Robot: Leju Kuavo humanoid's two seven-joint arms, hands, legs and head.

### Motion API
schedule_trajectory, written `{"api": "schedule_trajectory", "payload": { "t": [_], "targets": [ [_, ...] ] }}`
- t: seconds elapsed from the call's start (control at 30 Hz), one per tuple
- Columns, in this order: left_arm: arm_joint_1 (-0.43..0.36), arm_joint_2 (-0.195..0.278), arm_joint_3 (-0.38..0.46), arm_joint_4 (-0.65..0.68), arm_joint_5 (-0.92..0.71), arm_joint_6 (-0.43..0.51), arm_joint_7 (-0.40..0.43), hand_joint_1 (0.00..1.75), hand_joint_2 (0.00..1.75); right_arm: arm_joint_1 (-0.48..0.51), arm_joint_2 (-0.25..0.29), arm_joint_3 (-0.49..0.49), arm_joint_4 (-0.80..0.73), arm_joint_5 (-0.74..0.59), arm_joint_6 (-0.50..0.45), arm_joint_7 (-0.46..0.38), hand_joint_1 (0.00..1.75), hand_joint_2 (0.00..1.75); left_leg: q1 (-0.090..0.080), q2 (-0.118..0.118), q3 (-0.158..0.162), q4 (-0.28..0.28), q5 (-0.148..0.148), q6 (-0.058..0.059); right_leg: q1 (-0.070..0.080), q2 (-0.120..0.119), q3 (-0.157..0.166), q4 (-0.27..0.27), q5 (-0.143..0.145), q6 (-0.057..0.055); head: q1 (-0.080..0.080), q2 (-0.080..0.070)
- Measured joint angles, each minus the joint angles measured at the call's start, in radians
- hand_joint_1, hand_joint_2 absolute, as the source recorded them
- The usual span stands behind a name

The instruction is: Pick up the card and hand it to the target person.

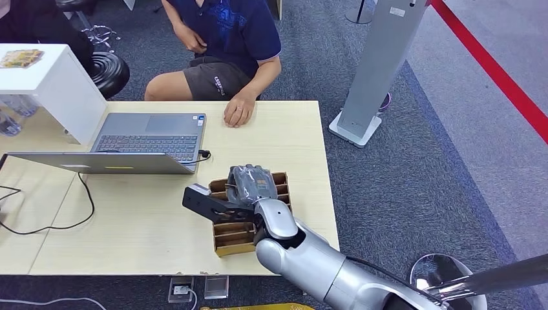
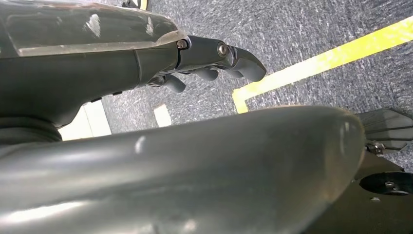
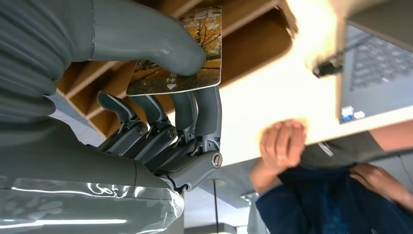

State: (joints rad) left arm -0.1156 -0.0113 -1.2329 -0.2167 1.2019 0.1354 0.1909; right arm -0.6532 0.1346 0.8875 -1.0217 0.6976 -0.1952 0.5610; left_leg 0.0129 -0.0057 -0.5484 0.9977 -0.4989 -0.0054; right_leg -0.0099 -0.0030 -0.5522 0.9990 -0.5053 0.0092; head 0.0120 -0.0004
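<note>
Right wrist view: right hand (image 3: 160, 117) pinching the card (image 3: 187, 58), thick grey thumb (image 3: 146, 41) pressed on the printed face, darker fingers (image 3: 204, 109) backing it from the other side. Card showing an autumn-tree picture and a white strip along one edge. Directly behind the held card, the brown cardboard organizer (image 3: 243, 53) with its slanted dividers. Beyond the fingertips, the pale wooden surface (image 3: 272, 97), then a person's hand (image 3: 282, 144) resting at the far edge of it, the person (image 3: 331, 204) in a dark blue shirt. Off to the side of the hand, a grey laptop (image 3: 375, 68) with a cable plugged in.

Head view: right hand (image 1: 251, 184) over the cardboard organizer (image 1: 234, 236), fingers curled down, card itself not discernible from this angle. Silver forearm reaching in from the near edge of the surface (image 1: 148, 226). Ahead of the hand, across the bare wood, the person's hand (image 1: 238, 113) lying flat near the far edge, well apart from the robot's. Laptop (image 1: 145, 142) ahead and to the left of the hand, a black cable trailing from it.

Left wrist view: left hand (image 2: 214, 63) hanging over grey carpet with a yellow floor line (image 2: 311, 66), fingers loosely curled, spaced apart, holding nothing.
</note>
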Motion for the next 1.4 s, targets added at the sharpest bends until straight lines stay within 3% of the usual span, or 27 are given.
{"api": "schedule_trajectory", "payload": {
  "t": [0.43,0.63,0.73,0.93,1.17,1.4],
  "targets": [
    [0.002,0.002,0.015,0.000,0.012,-0.003,-0.003,0.00,0.00,-0.043,-0.070,-0.018,-0.310,0.016,0.037,0.030,1.68,1.75,0.000,0.000,0.000,0.000,0.000,0.000,0.000,0.000,0.000,0.000,0.000,0.000,0.000,0.000],
    [0.001,0.002,0.015,0.000,-0.005,-0.025,-0.012,0.00,0.00,-0.113,-0.085,-0.025,-0.377,0.066,0.036,-0.016,1.68,1.75,0.000,0.000,0.000,0.000,0.000,0.000,0.000,0.000,0.000,0.000,0.000,0.000,0.000,0.000],
    [0.000,0.003,0.014,0.000,-0.031,-0.039,-0.016,0.00,0.00,-0.169,-0.078,-0.027,-0.317,0.109,-0.024,-0.112,1.68,1.75,0.000,0.000,0.000,0.000,0.000,0.000,0.000,0.000,0.000,0.000,0.000,0.000,0.000,0.000],
    [-0.002,0.003,0.010,0.000,-0.063,-0.052,-0.019,0.00,0.00,-0.259,-0.036,-0.029,-0.045,0.146,-0.157,-0.273,1.68,1.75,0.000,-0.001,-0.001,0.000,0.001,0.000,0.000,-0.001,0.001,0.000,0.000,0.000,0.000,0.000],
    [-0.004,0.004,0.006,0.000,-0.055,-0.051,-0.018,0.00,0.00,-0.296,0.032,-0.024,0.214,0.162,-0.193,-0.317,1.68,1.75,0.000,-0.001,-0.001,0.000,0.000,0.000,0.000,0.000,0.000,0.001,0.000,0.000,0.000,0.000],
    [-0.003,0.007,0.006,0.000,-0.050,-0.050,-0.018,0.00,0.00,-0.305,0.074,-0.012,0.346,0.175,-0.194,-0.322,1.68,1.75,0.000,-0.001,-0.001,0.000,0.000,0.000,0.000,0.000,0.000,0.000,0.000,0.000,0.000,0.000]
  ]
}}
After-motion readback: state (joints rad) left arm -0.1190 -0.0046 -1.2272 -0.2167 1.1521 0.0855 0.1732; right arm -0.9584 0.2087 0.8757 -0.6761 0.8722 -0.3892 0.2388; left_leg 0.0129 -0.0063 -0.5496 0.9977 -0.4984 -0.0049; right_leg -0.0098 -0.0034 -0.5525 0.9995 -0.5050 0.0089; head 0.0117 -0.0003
